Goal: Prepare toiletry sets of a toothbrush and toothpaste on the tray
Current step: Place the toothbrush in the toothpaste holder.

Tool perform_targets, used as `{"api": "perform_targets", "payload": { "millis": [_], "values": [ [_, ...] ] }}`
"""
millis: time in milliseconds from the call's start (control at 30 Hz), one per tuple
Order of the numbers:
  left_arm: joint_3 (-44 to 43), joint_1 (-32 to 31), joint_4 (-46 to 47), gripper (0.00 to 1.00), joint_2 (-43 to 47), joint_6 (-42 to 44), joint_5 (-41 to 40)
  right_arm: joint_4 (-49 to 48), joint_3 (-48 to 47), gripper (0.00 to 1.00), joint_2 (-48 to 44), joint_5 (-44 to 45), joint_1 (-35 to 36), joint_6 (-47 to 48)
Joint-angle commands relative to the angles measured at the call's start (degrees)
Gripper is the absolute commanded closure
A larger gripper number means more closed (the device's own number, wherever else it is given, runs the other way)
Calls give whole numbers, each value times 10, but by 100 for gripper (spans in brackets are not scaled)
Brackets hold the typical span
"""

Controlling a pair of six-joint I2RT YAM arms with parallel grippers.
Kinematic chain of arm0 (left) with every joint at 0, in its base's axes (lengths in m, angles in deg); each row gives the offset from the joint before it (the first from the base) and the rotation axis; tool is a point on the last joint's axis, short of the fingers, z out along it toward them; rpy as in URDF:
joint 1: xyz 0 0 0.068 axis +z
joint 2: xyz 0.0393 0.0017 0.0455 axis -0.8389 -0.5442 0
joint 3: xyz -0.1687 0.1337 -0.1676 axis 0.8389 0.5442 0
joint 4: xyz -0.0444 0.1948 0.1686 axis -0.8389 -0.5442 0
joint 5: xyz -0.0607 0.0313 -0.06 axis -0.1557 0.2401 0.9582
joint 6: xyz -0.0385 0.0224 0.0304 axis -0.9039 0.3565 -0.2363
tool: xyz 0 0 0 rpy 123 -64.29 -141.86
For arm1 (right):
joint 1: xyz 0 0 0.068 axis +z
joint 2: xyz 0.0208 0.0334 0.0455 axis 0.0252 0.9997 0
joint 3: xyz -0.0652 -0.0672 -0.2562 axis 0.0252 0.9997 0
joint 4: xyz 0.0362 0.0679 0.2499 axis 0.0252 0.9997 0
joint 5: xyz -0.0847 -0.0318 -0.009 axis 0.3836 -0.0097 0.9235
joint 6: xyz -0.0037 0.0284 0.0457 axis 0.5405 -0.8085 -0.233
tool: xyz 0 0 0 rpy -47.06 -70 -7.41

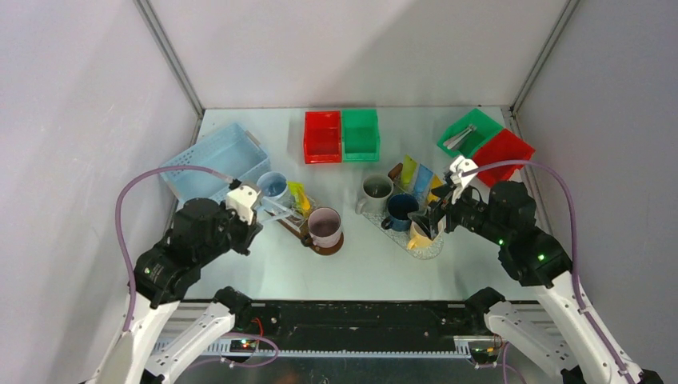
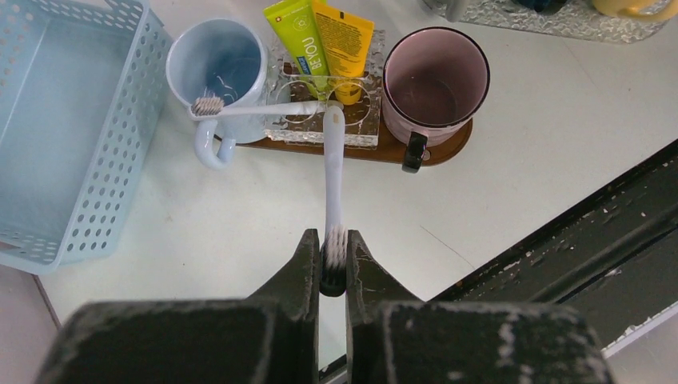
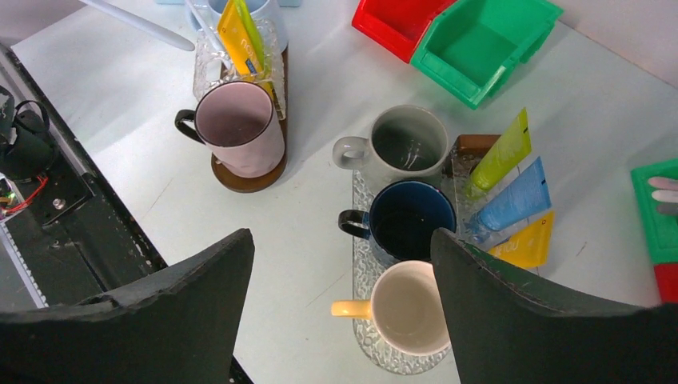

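A toothbrush (image 2: 333,184) is clamped at its bristle end by the left gripper (image 2: 333,268), and its handle tip reaches the tray (image 2: 364,132) just before two tubes (image 2: 345,44). A second brush (image 2: 256,108) is laid across the blue mug (image 2: 220,60). The right gripper (image 3: 340,240) is spread wide apart over three mugs (image 3: 408,308).

This is a robotics lab test cell. Blank grey wall panels (image 1: 72,96) in aluminium framing (image 1: 170,60) box in a white table (image 1: 376,276). Two robot arms (image 1: 184,240) bolted at its edge trail purple cables (image 1: 119,228) and bare wiring (image 3: 32,186). Toothpaste tubes (image 3: 516,196) and mugs (image 3: 240,124) sit near plastic bins (image 1: 322,136).
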Motion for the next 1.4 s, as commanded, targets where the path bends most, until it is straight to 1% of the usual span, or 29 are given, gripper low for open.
{"api": "perform_targets", "payload": {
  "millis": [0, 400, 1033, 1167, 1367],
  "values": [
    [10, 0, 50, 100, -18, 2, 1, -6, 8, 16, -9, 19, -1, 2],
    [12, 0, 62, 100, -66, 15, 2, -7, 16, 14, -19, 31, -1, 4],
    [29, -7, 97, 100, -121, -4, 0, -16, 28, 13, -24, 34, -2, 1],
    [36, -19, 110, 100, -134, -19, -10, -19, 31, 13, -26, 36, -1, 1],
    [34, -38, 112, 100, -154, -29, -57, -20, 35, 12, -30, 39, -1, 1]
  ]
}}
